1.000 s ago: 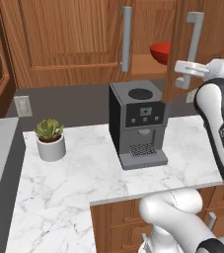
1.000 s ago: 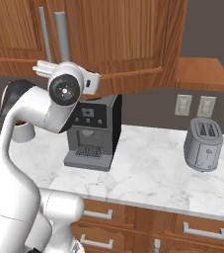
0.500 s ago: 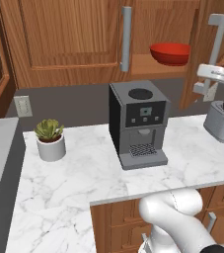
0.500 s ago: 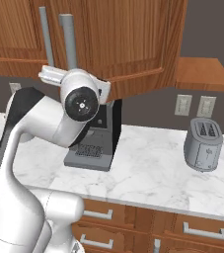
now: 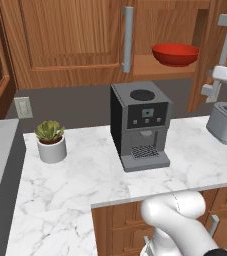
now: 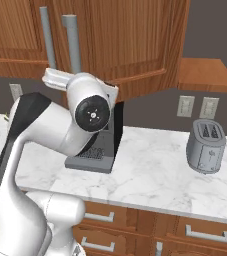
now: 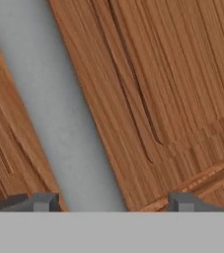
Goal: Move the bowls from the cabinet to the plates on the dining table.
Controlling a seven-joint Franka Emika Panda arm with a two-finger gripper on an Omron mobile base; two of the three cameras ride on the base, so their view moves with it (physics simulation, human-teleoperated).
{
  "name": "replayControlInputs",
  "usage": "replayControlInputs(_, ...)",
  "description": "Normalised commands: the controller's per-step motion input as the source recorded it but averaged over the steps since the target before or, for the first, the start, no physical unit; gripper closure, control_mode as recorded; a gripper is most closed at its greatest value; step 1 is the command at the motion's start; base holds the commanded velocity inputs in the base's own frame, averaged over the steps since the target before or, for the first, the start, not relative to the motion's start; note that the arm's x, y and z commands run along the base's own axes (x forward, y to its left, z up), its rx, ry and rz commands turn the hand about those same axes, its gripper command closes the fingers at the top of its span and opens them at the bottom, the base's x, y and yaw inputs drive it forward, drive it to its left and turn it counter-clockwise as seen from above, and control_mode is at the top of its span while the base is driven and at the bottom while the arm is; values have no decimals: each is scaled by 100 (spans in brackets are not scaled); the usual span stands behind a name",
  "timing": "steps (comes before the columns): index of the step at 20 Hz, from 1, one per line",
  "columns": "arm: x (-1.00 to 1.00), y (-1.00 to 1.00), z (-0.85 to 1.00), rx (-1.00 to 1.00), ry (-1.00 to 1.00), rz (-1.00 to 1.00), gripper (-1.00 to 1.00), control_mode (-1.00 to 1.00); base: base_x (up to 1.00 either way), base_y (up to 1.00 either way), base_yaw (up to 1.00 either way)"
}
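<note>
Gaping claw [image 7: 106,201] astride one grey handle [image 7: 59,118], gripping nothing; one red bowl [image 5: 175,54] in cabinet [image 5: 75,40].

Pincer [image 7: 111,202] open, the two dark fingertips [image 7: 39,201] standing wide apart at the bottom of the hand view, nothing clamped between them. Wrist raised high and rolled, so that view sits tilted. In the right base view, white arm [image 6: 50,135] bent up from the base, dark elbow joint high at the left, round wrist housing facing the camera. In the left base view, hand seen at the right edge.
</note>
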Motion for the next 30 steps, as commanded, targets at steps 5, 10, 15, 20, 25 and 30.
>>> replayControlInputs(5, -40, -24, 14, 5, -6, -3, -100, -100, 0, 0, 0)
replayControlInputs(10, -43, -10, 24, 2, -10, -3, -100, -100, 0, 0, 0)
replayControlInputs(15, -46, 15, 27, 0, -7, -6, -100, -100, 0, 0, 0)
replayControlInputs(20, -39, 34, 26, -3, -9, -5, -100, -100, 0, 0, 0)
replayControlInputs(25, -34, 25, 14, -1, -7, -9, -100, -100, 0, 0, 0)
replayControlInputs(30, -26, 9, 0, 0, -1, -17, -100, -100, 0, 0, 0)
